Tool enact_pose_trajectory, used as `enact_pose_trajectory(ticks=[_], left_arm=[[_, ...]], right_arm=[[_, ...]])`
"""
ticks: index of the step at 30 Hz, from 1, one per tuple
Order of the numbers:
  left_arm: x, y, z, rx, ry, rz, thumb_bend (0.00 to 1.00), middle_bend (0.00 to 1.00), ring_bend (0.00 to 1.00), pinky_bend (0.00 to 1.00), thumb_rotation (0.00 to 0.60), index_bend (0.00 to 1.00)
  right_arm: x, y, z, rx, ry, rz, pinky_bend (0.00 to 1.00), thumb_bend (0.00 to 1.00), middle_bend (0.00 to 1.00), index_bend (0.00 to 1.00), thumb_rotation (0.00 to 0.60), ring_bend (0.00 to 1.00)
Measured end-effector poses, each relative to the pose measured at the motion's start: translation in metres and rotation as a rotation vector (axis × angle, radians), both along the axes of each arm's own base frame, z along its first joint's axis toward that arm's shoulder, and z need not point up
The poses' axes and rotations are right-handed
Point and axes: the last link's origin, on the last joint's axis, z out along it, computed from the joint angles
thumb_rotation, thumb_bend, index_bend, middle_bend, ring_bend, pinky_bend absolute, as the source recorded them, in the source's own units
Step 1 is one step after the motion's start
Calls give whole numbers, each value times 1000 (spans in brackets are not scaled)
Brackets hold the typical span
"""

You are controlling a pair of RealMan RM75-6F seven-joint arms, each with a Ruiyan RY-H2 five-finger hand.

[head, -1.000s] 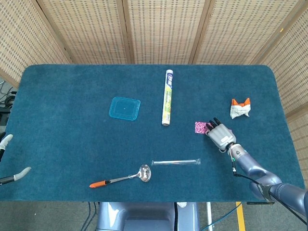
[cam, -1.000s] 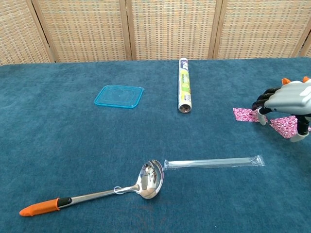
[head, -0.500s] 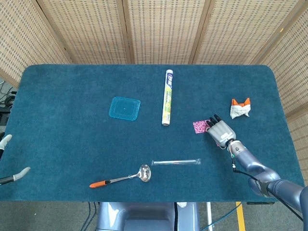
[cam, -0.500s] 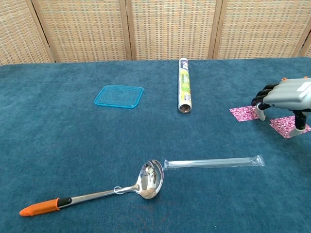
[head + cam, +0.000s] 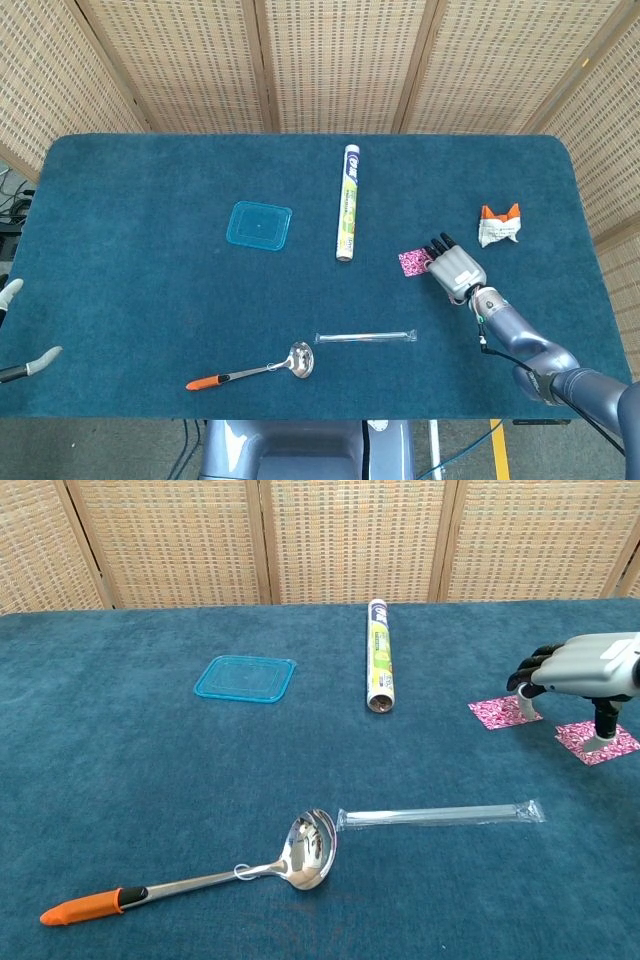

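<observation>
In the head view the right hand (image 5: 455, 270) sits right of centre, its dark fingertips laid over the near edge of a pink patterned square (image 5: 412, 262); it presses on the sheet more than it grasps it, and nothing is lifted. At the far left edge only the fingertips of the left hand (image 5: 12, 330) show, spread apart and holding nothing. In the chest view the right hand (image 5: 580, 670) hovers at the right edge between two pink squares, its fingers (image 5: 528, 670) curled down over the left one, its thumb (image 5: 601, 728) planted on a second pink square (image 5: 598, 743). This looks like the spreading-apart step; next, I judge, the hand will leave both squares on the blue cloth (image 5: 150, 780) and move away.
</observation>
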Motion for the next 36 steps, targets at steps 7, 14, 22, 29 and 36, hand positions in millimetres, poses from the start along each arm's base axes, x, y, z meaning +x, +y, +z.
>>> enact_pose_trajectory(ticks=[7, 14, 22, 29, 36], left_arm=[[-1, 0, 0, 1, -3, 1, 0, 0, 0, 0, 202, 22], [-3, -2, 2, 5, -3, 8, 0, 0, 0, 0, 203, 22], [-5, -3, 3, 9, -2, 16, 0, 0, 0, 0, 204, 23], [-6, -3, 2, 8, -2, 19, 0, 0, 0, 0, 200, 22], [-6, -2, 1, 4, -1, 21, 0, 0, 0, 0, 200, 23]], right_arm=[[22, -8, 3, -14, -49, 20, 0, 208, 99, 317, 600, 0], [37, -17, -5, -7, -71, 21, 0, 208, 99, 317, 600, 0], [42, -32, -15, -17, -60, 1, 0, 208, 100, 317, 600, 0], [41, -44, -18, -37, -43, -20, 0, 208, 99, 317, 600, 0], [37, -50, -20, -52, -30, -42, 0, 208, 100, 317, 600, 0]])
